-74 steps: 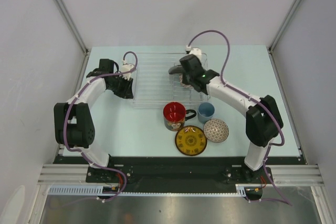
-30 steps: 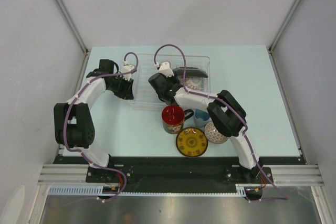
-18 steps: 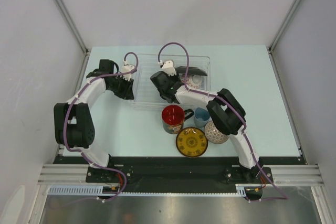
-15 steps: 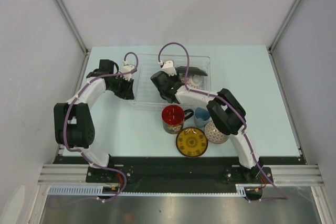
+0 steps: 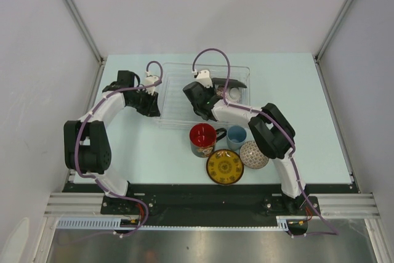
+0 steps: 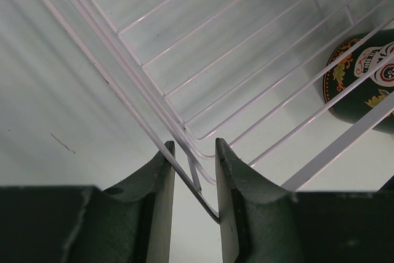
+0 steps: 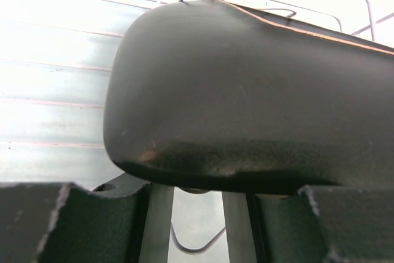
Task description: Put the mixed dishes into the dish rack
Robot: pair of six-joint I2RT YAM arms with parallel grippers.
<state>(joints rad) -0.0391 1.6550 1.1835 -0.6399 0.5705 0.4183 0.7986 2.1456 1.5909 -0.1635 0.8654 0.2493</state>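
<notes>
Busy with dish 1 of 5. Pinched at its edge by the right gripper (image 7: pixel 198 198), fingers partly open: the black square plate (image 7: pixel 246 103), tilted inside the dish rack (image 5: pixel 174 117), far right part. Clamped tight on the rack's left wall: the left gripper (image 6: pixel 192 152), likely to hold it steady. Waiting in front of the rack: red mug (image 5: pixel 204 133), small blue cup (image 5: pixel 241 133), bowl (image 5: pixel 253 153), yellow saucer (image 5: pixel 224 165). Next, probably: stand the plate in a slot, let go, back out slowly, then go for the mug.

Pale-blue table (image 5: pixel 308 103): clear plastic rack (image 5: pixel 175 100) beneath right gripper (image 5: pixel 212 89). Just nearward of it, 4 dishes: red mug (image 5: pixel 203 133), light-blue cup (image 5: pixel 241 133), yellow saucer (image 5: pixel 224 165), patterned bowl (image 5: pixel 253 153).
</notes>
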